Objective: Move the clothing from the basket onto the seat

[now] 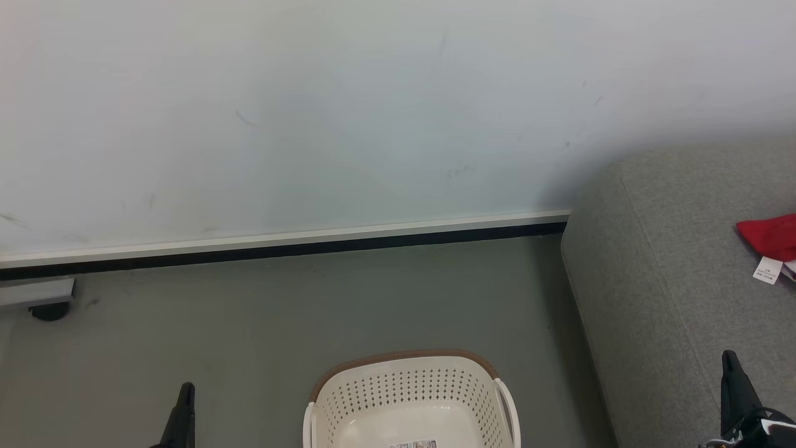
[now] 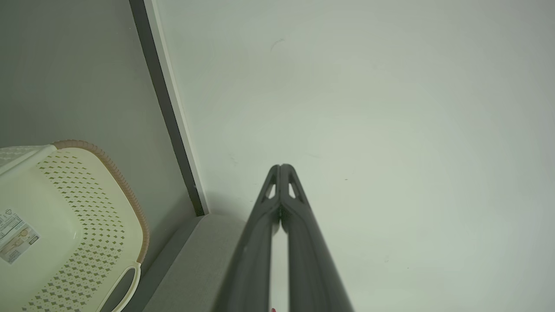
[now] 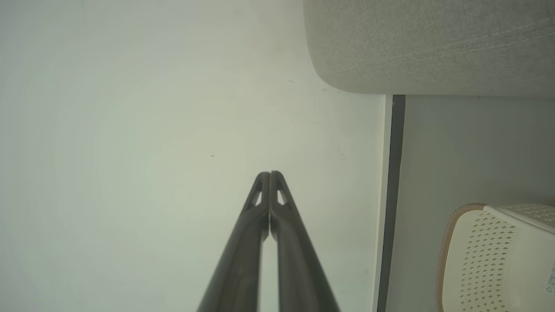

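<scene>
Nearest the head camera, the left gripper (image 1: pixel 185 398) rises at the lower left and the right gripper (image 1: pixel 731 364) at the lower right, both dark and pointing up the view. In the left wrist view the left gripper (image 2: pixel 281 167) has its two fingers pressed together at the tips with nothing between them. The right wrist view shows the right gripper (image 3: pixel 269 174) closed the same way, also holding nothing.

Between the two arms, at the bottom middle of the head view, the basket (image 1: pixel 404 357) stands on the grey floor (image 1: pixel 249 336) with its brown rim toward the wall. The part of its pale bottom that shows bears a printed label (image 1: pixel 413 444).

To the right of the basket, just beside it, is the seat (image 1: pixel 659 292) — a broad grey cushion with a rounded corner near the wall. The right gripper hangs over its near part. Farther back on the cushion, at the right edge of the view, lies the clothing (image 1: pixel 771 236) — a red garment cut off by the frame, with a white tag (image 1: pixel 767 270) at its near edge. It rests on the seat, well apart from the basket.

At the far left a grey piece with a dark wheel (image 1: pixel 48 310) sits on the floor. Behind everything, a black-and-white baseboard (image 1: pixel 280 246) runs along the foot of the pale wall (image 1: pixel 373 112).
</scene>
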Tool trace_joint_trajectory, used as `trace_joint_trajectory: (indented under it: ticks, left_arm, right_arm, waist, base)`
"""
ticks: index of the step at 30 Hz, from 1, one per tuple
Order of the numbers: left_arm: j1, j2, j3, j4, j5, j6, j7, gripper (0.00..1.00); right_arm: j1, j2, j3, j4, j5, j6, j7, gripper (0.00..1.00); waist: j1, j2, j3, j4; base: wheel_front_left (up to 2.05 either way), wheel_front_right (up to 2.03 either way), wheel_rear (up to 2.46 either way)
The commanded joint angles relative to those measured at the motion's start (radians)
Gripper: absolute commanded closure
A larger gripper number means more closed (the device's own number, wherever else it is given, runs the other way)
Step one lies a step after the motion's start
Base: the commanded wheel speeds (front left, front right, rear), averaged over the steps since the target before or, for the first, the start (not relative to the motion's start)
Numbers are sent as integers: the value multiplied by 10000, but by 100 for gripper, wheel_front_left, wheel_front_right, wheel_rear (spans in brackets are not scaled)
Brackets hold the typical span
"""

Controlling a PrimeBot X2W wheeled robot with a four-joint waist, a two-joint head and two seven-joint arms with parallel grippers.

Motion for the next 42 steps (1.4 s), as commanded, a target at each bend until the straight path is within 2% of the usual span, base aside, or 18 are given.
trace_joint_trajectory:
  ticks: [1,42]
  left_arm:
    - [5,-6,46,-15,-28,-38,10,100]
    - [6,-6,46,-17,-27,-38,10,100]
  right_arm:
    - [-57,-73,32,-24,98,2,-29,100]
    - [-63,-169,126,-54,176,4,-126,100]
  waist:
    - [0,0,0,0]
    - [0,0,1,0]
  base:
    - [0,0,0]
    - [0,0,0]
